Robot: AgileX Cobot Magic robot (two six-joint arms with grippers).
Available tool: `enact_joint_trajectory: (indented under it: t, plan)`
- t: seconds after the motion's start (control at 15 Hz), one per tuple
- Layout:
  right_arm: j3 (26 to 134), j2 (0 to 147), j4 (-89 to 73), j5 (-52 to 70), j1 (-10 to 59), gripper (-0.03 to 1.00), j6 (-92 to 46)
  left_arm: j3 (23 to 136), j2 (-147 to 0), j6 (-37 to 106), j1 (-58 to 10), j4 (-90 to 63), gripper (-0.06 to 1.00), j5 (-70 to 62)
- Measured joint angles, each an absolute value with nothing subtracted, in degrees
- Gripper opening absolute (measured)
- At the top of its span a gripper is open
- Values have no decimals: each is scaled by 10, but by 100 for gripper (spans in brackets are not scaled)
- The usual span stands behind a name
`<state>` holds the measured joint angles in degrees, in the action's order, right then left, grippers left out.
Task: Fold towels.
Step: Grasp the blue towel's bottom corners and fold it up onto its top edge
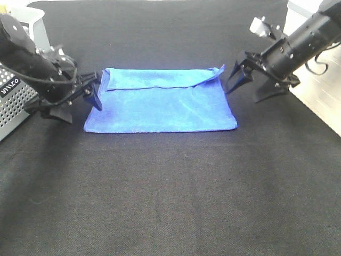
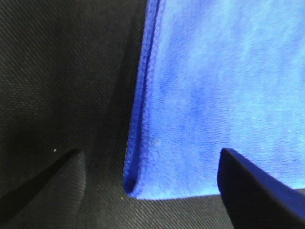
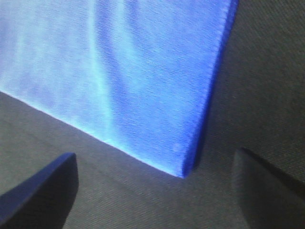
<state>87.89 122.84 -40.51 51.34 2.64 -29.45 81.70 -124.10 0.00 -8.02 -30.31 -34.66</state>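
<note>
The royal-blue towel (image 1: 162,104) lies folded flat on the black table, with an upper layer edge running across near its far side. My left gripper (image 1: 80,104) is open and empty, just off the towel's left edge; the left wrist view shows a folded corner (image 2: 138,183) between its fingertips (image 2: 252,191). My right gripper (image 1: 256,85) is open and empty, just beyond the towel's far right corner; the right wrist view shows a towel corner (image 3: 183,167) between its fingertips (image 3: 43,191).
A grey perforated basket (image 1: 10,101) stands at the left edge behind my left arm, with a white container (image 1: 29,21) beyond it. A white object (image 1: 303,13) sits at the far right. The black table cloth (image 1: 170,197) spreads toward the front.
</note>
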Motion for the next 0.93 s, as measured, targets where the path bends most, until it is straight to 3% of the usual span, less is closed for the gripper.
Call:
enact_joint_trajectory:
  t: [0.53, 0.73, 0.87, 0.93]
  plan:
    - [884, 1316, -457, 507, 26, 74, -289, 818, -1275, 67, -84, -369, 62, -334]
    - [905, 1336, -483, 517, 33, 65, -289, 818, -1281, 87, -96, -396, 49, -317]
    - [909, 1340, -481, 506, 50, 60, -283, 817, -1285, 88, -99, -410, 32, -315]
    - [909, 1341, -476, 500, 55, 53, -274, 817, -1285, 91, -99, -415, 23, -315]
